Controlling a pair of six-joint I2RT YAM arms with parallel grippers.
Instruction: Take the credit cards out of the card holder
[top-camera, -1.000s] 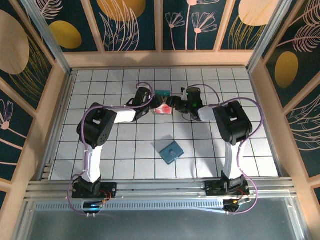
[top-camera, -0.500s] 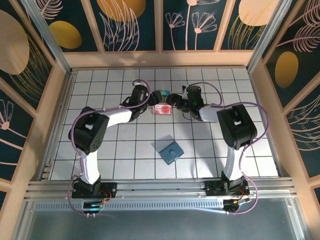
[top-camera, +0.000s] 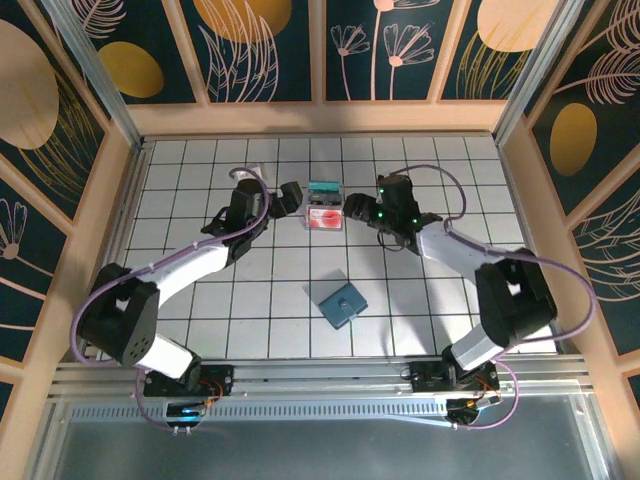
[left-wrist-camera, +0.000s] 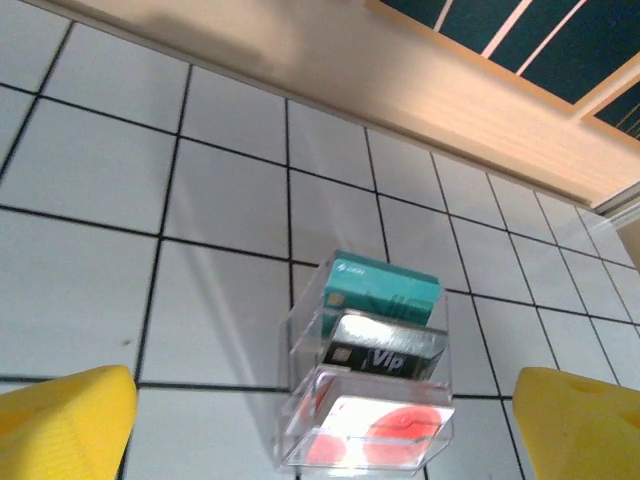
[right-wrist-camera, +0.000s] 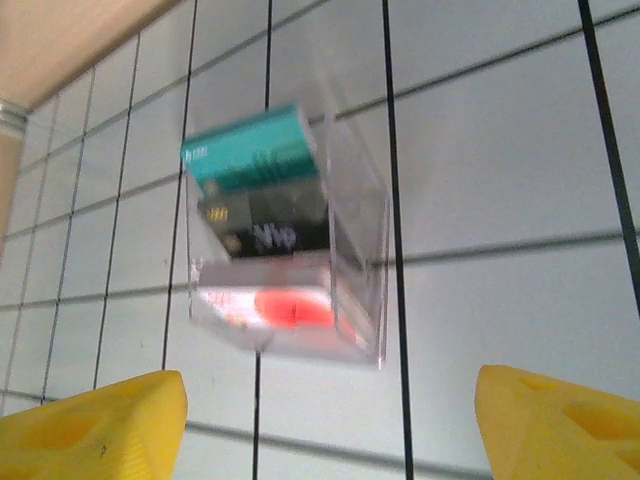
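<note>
The card holder (top-camera: 340, 303), a slate-blue wallet with a round snap, lies flat on the tiles in the middle of the table, apart from both arms. The credit cards stand in a clear tiered stand (top-camera: 323, 208) farther back: the teal card (left-wrist-camera: 385, 288) (right-wrist-camera: 255, 150) at the rear and the whitish-pink card with red marks (left-wrist-camera: 375, 435) (right-wrist-camera: 270, 300) in front. My left gripper (top-camera: 287, 195) (left-wrist-camera: 325, 435) is open just left of the stand, with nothing between its yellow fingers. My right gripper (top-camera: 362, 212) (right-wrist-camera: 325, 425) is open just right of it, also holding nothing.
A black card marked Vip (left-wrist-camera: 385, 352) stands in the stand's middle tier. A wooden wall (top-camera: 320, 118) runs along the back of the tiled table, with wooden rails on both sides. Bare tiles lie around the wallet and in front of the stand.
Both grippers were close against the stand and have opened wider and drawn back, the left to the left, the right to the right. The stand and wallet stayed put.
</note>
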